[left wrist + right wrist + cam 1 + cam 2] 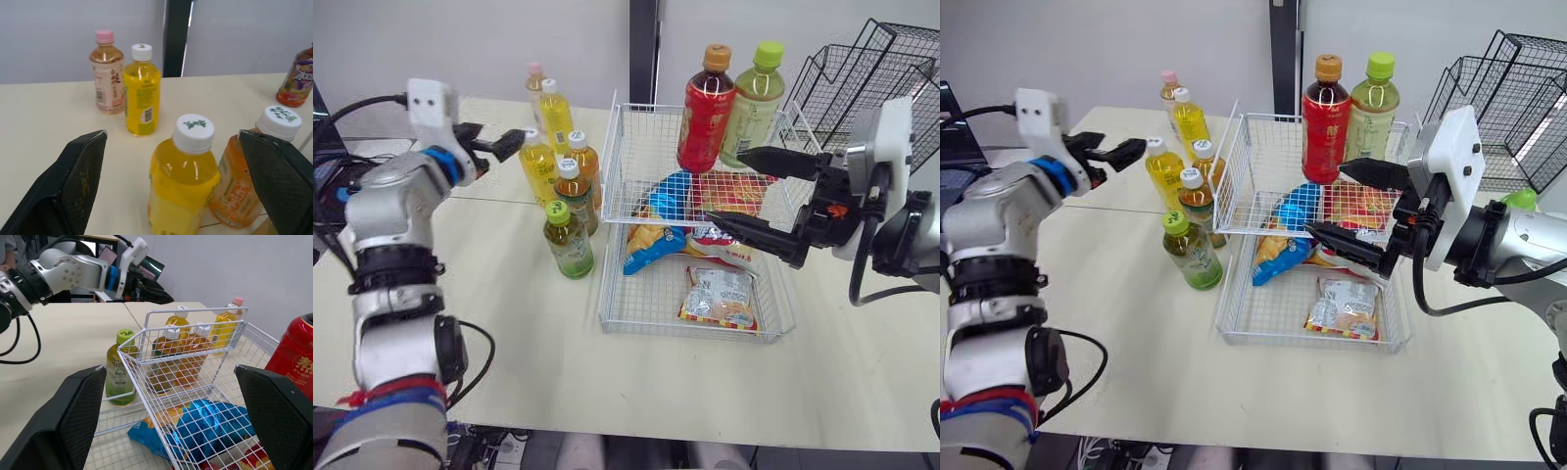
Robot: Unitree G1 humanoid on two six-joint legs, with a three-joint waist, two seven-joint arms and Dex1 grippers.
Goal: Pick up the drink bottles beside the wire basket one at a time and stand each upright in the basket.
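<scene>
Just left of the wire basket (641, 299), hovering with the left gripper (499, 145) at about cap height beside the bottle cluster, forearm bent up from the elbow, wrist pointing toward the basket, fingers spread wide and gripping nothing. Framing the near yellow bottle (183, 181) and an orange tea bottle (232, 186) between those fingers in the left wrist view, touching neither. Showing six small bottles standing upright on the table (558, 372) along the basket's left wall: those two, a second orange tea bottle (573, 196), a green tea bottle (569, 240) nearest the basket's front corner, and, farther back, a pink-capped bottle (535, 83) and a far yellow bottle (554, 113). Reaching in over the basket's right side with the right gripper (724, 186), forearm roughly level, fingers opened wide one above the other, carrying nothing, hanging above the snack packets (720, 299) lying in the basket. At the basket's far end, showing a red bottle (705, 113) and a tall green bottle (751, 103) upright side by side; not telling whether inside the far wall or just behind it.
</scene>
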